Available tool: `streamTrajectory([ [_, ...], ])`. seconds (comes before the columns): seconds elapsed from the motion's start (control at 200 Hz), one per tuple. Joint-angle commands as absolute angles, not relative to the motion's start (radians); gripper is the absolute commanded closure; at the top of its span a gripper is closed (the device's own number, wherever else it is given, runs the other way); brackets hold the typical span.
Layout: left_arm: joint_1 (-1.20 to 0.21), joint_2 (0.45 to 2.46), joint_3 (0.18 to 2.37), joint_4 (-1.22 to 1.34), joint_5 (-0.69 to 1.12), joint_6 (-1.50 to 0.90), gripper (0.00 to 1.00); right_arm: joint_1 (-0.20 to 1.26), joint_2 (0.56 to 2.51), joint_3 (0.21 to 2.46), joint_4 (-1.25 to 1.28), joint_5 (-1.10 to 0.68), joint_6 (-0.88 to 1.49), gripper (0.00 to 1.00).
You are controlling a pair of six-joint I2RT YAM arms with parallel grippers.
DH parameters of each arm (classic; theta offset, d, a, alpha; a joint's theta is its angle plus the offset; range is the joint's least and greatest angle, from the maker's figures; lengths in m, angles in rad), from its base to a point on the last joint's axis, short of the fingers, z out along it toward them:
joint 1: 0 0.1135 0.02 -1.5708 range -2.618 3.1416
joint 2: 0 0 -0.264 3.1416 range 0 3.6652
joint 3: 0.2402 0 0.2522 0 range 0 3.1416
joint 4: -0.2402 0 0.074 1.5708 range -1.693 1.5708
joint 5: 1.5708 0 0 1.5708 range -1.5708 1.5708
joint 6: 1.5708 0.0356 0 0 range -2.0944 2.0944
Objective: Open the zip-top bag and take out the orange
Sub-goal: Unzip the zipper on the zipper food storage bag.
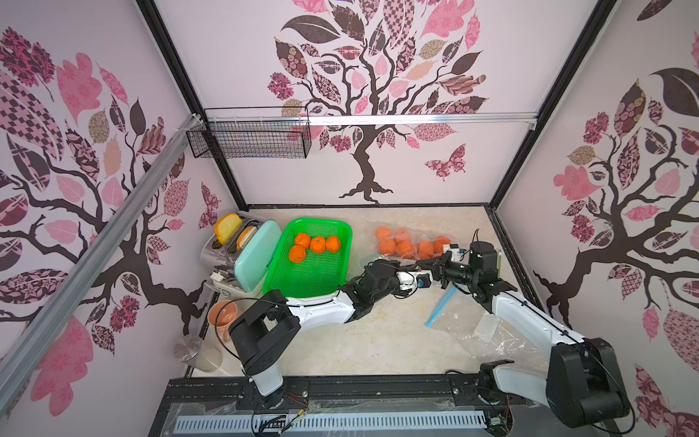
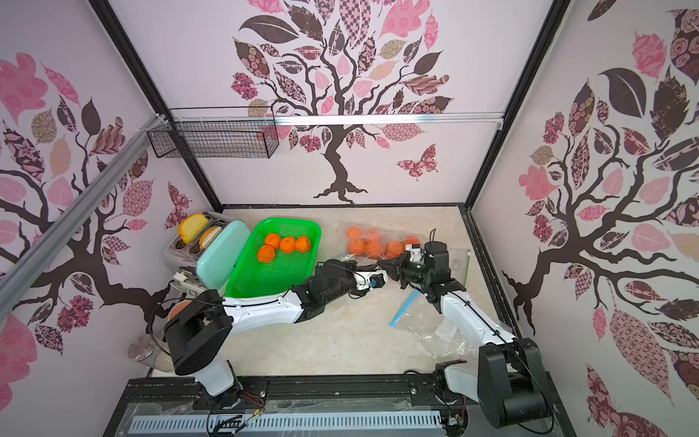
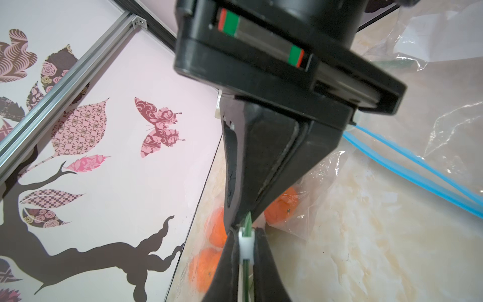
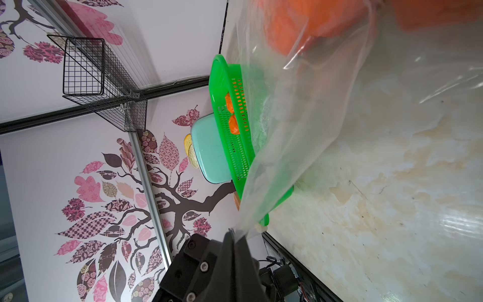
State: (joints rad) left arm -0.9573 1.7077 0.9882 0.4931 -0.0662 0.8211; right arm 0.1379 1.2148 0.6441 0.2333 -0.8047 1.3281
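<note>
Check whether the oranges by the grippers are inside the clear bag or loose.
Inside: both top views show the oranges bunched under film, and in the right wrist view the clear bag covers them.

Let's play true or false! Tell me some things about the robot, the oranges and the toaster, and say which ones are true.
1. The green basket holds four oranges. True.
2. The toaster has nothing in it. False: bread stands in its slots.
3. The left gripper and the right gripper both pinch the bag of oranges. True.
4. The other bag has a red zipper strip. False: its strip is blue.
</note>
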Motion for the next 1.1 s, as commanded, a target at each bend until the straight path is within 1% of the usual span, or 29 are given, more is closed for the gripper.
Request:
streamTrajectory([
  [0.0,-0.953,1.693,0.973,0.526,-0.159,0.834,1.0,0.108,1.178,0.644,0.282,-0.794,1.362,1.0],
  [0.285,-0.904,1.645,0.95,0.462,-0.183,0.756,1.0,0.074,1.129,0.624,0.317,-0.792,1.401,1.0],
  [0.525,-0.864,1.54,0.867,0.401,-0.209,0.727,1.0,0.046,1.121,0.611,0.349,-0.794,1.428,1.0],
  [0.695,-0.816,1.414,0.795,0.323,-0.238,0.663,1.0,0.022,1.117,0.609,0.353,-0.787,1.435,1.0],
  [0.81,-0.799,1.355,0.767,0.254,-0.286,0.643,1.0,0.011,1.114,0.606,0.358,-0.772,1.437,1.0],
  [1.03,-0.793,1.309,0.756,0.197,-0.364,0.613,1.0,0.0,1.112,0.612,0.354,-0.752,1.442,1.0],
  [1.095,-0.788,1.287,0.761,0.143,-0.386,0.6,1.0,-0.004,1.109,0.611,0.35,-0.743,1.44,1.0],
])
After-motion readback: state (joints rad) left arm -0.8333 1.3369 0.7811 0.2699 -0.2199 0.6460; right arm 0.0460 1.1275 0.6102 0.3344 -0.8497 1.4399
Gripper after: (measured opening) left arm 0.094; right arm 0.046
